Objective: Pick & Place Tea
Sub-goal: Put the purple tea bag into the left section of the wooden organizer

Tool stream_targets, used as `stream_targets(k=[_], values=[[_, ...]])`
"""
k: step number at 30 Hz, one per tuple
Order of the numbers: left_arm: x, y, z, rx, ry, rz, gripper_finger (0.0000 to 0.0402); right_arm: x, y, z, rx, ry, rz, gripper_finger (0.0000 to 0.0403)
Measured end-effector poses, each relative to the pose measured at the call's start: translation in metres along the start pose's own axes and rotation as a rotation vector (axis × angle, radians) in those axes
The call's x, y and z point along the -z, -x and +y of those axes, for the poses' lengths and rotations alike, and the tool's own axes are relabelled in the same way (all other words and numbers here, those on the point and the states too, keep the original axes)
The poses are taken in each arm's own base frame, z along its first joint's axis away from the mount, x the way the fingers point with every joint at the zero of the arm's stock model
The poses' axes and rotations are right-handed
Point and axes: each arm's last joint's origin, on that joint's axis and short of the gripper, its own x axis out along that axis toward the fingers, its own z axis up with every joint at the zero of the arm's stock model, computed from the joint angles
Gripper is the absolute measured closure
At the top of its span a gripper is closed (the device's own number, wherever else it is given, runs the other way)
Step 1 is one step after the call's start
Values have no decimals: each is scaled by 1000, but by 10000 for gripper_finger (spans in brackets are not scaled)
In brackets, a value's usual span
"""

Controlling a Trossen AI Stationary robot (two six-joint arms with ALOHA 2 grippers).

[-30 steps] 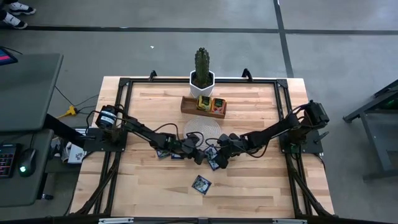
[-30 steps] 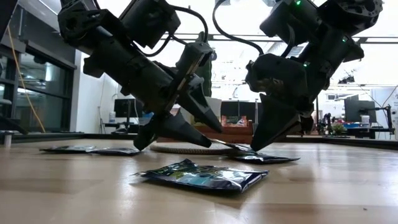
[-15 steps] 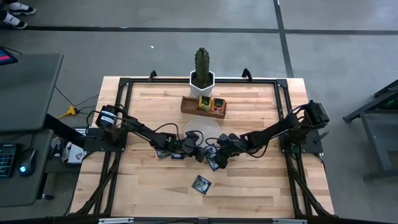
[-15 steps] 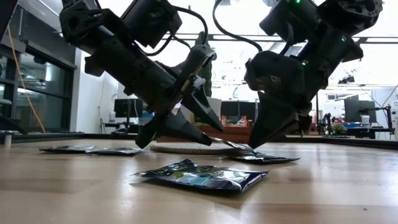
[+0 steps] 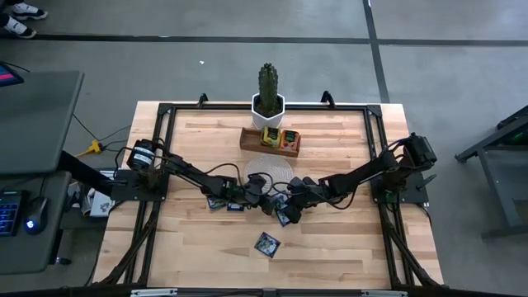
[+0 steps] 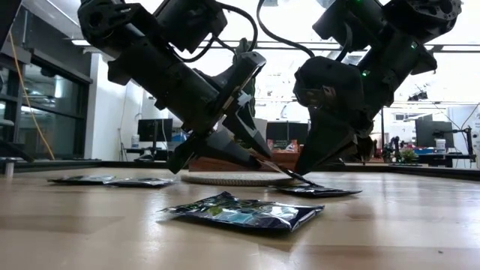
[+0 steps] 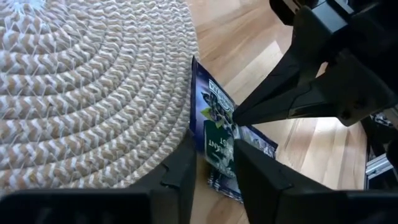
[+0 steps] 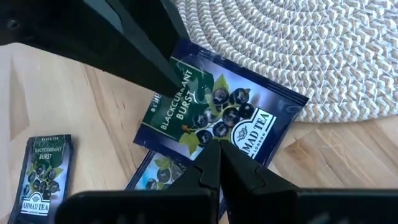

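Note:
A dark blue tea sachet (image 8: 217, 109) labelled blackcurrant hangs between both grippers at the near edge of the round woven mat (image 5: 268, 171). My left gripper (image 7: 214, 146) is closing on one end and my right gripper (image 8: 217, 149) is shut on the opposite end. In the low view the sachet (image 6: 283, 172) slants just above the table. A second dark blue sachet (image 8: 152, 177) lies flat beneath it. Other sachets lie flat on the table: one near the front edge (image 5: 266, 243) and a pair to the left (image 5: 223, 205). My left gripper has the sachet's end nearest the mat (image 7: 217, 134) between its two part-open fingers, slanting down from the table's left. That end is the higher one. My right gripper pinches the opposite edge (image 8: 219, 138) at its fingertips, slanting down from the table's right, and the sachet is lifted off the table.
The wooden tray (image 5: 247, 140) stands behind the mat with yellow and orange sachets upright in it. A potted cactus (image 5: 268, 87) stands at the far edge. A black frame (image 5: 165, 107) runs around the table. The two arms meet tip to tip at the table's middle.
My left gripper has risen slightly, moved toward the right gripper, and narrowed its fingers onto the sachet's end. My right gripper has lifted a little, still shut. The sachet has come up off the table and now slants between the two.

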Motion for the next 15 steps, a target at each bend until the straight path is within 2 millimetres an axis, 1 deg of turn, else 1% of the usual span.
stream_targets(k=[3,7,8,15], values=[[0,0,0,-1,0,0,331,0,0,0,-1,-1,-1,403],[0,0,1,-21,-3,-11,389,0,0,0,-1,-1,-1,403],[0,0,2,-23,-3,-14,395,0,0,0,-1,-2,-1,403],[0,0,2,-30,-10,-25,399,0,0,1,-6,-3,4,403]])
